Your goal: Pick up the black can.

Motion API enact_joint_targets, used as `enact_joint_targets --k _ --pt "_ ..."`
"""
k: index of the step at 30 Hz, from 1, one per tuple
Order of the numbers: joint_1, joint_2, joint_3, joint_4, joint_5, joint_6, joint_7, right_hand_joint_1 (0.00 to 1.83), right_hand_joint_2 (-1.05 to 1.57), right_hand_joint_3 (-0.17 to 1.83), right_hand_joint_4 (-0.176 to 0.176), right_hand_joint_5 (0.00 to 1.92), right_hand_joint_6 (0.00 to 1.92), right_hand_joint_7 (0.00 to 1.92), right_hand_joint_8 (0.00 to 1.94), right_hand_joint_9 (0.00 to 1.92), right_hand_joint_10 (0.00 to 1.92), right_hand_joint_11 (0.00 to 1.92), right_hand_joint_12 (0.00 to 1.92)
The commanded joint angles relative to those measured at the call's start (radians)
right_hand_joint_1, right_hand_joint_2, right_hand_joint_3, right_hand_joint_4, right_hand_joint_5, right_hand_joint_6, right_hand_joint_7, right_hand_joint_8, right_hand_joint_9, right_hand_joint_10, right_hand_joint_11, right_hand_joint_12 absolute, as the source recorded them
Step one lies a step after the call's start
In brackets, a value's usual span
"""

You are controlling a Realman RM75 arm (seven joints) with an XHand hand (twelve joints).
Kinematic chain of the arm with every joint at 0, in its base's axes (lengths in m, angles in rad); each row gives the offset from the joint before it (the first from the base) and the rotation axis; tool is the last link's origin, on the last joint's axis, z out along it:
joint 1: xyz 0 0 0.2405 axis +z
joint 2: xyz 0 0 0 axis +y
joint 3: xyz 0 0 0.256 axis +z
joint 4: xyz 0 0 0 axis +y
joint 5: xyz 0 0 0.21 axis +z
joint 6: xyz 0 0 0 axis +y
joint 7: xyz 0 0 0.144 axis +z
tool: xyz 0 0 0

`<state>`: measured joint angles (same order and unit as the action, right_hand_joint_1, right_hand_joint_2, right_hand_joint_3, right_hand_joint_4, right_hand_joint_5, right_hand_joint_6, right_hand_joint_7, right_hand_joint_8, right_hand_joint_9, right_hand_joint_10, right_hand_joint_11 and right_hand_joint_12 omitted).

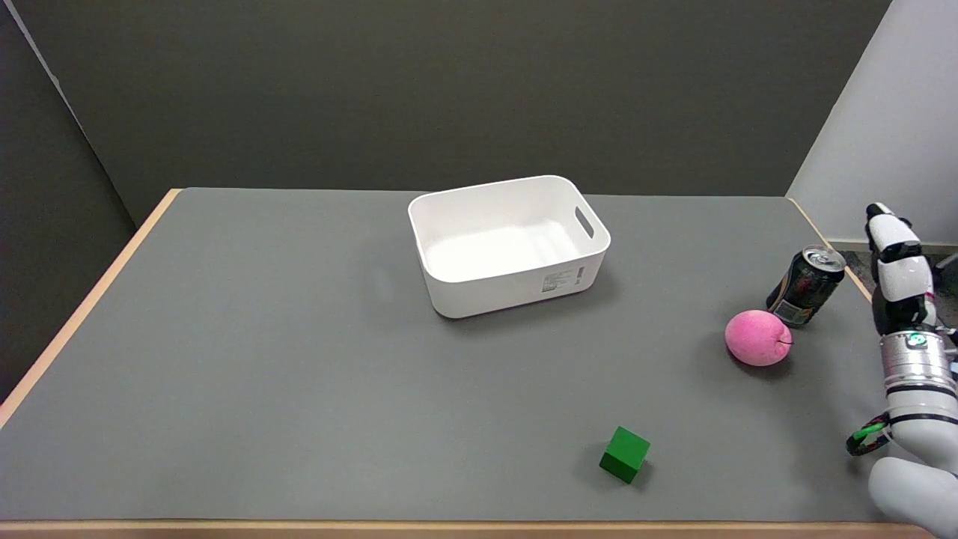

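- Right hand [898, 273] at the picture's right edge, raised above the table's right rim, pointing away from the camera.
- Holding nothing; whether the fingers are spread or curled cannot be told, since only the back of the hand shows, partly cut off by the frame.
- Silver wrist cuff [917, 367] below the hand, then the white forearm [913, 479] running down to the lower right corner, with a green and black cable loop [868, 436] hanging at its left side.
- Black can [807, 286] just left of the hand, apart from it, standing on the table near the right edge, silver top up and appearing to lean slightly to the right.
- Pink peach-like ball [758, 338] just in front of the can and a little to its left, very close to the can's base.
- Green cube [624, 454] nearer the camera, well apart from ball and can, turned corner-on.
- White bin [449, 284] further left, towards the table's far middle, open side up, a handle slot in its right wall and a small label on its near wall.
- Grey table [262, 374] under all of it, edged in pale wood.
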<state>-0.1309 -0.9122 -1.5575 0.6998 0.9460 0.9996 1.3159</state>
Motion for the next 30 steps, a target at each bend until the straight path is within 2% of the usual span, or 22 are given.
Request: enact_joint_targets --k 1,25,30 --pt "0.067 -0.011 -0.076 -0.044 0.005 -0.088 0.031 0.02 0.66 0.91 -0.077 0.06 0.32 0.05 0.20 0.00 0.26 0.00 0.00" --pt "0.106 -0.035 -0.122 -0.163 0.005 -0.088 0.031 0.06 0.56 0.93 -0.050 0.06 0.33 0.07 0.14 0.03 0.17 0.00 0.01" --pt "0.111 -0.035 -0.136 -0.185 0.004 -0.088 0.031 0.16 0.55 0.93 -0.044 0.06 0.34 0.07 0.14 0.03 0.17 0.00 0.02"
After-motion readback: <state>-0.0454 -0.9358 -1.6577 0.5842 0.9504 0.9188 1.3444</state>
